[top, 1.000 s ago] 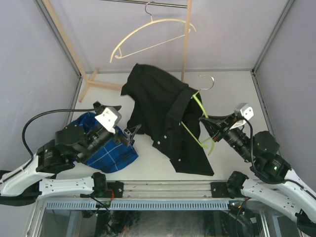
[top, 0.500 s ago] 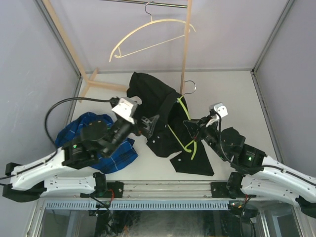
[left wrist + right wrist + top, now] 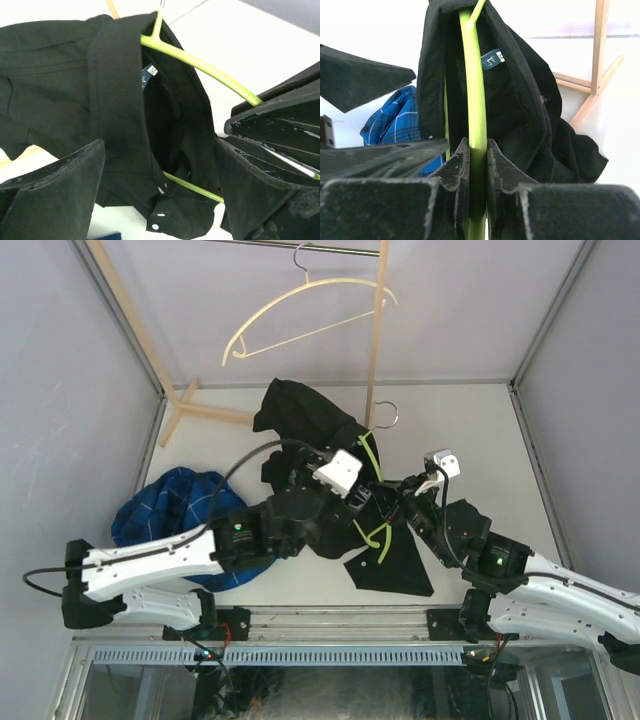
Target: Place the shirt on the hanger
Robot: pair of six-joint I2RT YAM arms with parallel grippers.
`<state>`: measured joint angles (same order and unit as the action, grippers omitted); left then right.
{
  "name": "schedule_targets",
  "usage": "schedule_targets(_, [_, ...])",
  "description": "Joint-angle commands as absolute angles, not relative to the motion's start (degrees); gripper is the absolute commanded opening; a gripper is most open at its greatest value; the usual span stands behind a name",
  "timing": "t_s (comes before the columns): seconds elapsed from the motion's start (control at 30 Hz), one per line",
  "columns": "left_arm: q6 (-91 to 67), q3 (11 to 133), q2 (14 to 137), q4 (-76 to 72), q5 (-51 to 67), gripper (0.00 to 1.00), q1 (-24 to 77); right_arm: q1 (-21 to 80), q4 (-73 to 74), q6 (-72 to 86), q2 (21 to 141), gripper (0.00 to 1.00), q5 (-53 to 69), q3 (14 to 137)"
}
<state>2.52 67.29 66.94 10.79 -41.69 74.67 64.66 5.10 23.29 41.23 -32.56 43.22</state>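
Note:
The black shirt hangs bunched over the lime-green hanger, its collar draped on one hanger arm and its lower part lying on the table. My right gripper is shut on the hanger's bare arm, which is clamped between its jaws. My left gripper is open right beside it. In the left wrist view its jaws straddle the shirt's buttoned front edge and the hanger's lower bar without touching them. The metal hook points to the rear.
A blue plaid shirt lies crumpled at the left under my left arm. A cream hanger hangs from the rod of a wooden rack, whose post stands just behind the black shirt. Grey walls enclose the table.
My left arm has swung right from the plaid shirt to the black shirt, jaws still open. The right gripper moved the hanger leftward and the shirt bunched up on it.

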Motion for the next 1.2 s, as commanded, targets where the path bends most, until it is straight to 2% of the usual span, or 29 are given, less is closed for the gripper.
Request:
schedule_targets(0.0, [7.14,72.55,71.13,8.87,-51.16,0.88,75.26,65.3,-1.45,25.19,40.92,0.0,-32.47,44.66])
schedule_targets(0.17, [14.05,76.32,77.52,8.32,-62.41,0.7,75.72,65.48,-0.6,25.49,40.89,0.0,-32.26,44.66])
schedule_targets(0.23, [16.8,76.63,78.55,6.33,-65.09,0.65,76.23,65.56,-0.38,25.45,40.79,0.0,-32.34,44.73])
schedule_targets(0.4, [19.12,76.57,78.73,4.12,-67.13,0.55,76.74,65.66,-0.11,25.4,40.62,0.0,-32.3,44.47])
schedule_targets(0.57, [20.43,76.09,78.19,2.46,-67.58,0.38,76.69,65.74,-0.14,25.55,40.69,0.0,-31.68,44.31])
schedule_targets(0.73, [21.23,76.21,77.41,1.93,-66.45,0.11,76.2,65.83,-0.08,25.66,40.62,0.0,-31.21,44.02])
schedule_targets(0.83, [22.68,77.54,76.99,1.93,-65.61,0.01,75.29,65.83,-0.88,25.35,40.52,0.0,-29.67,43.69])
schedule_targets(1.17, [26.85,87.14,76.89,7.79,-58.24,0.0,73.77,65.83,-6.05,22.57,41.3,0.0,-23.14,42.16])
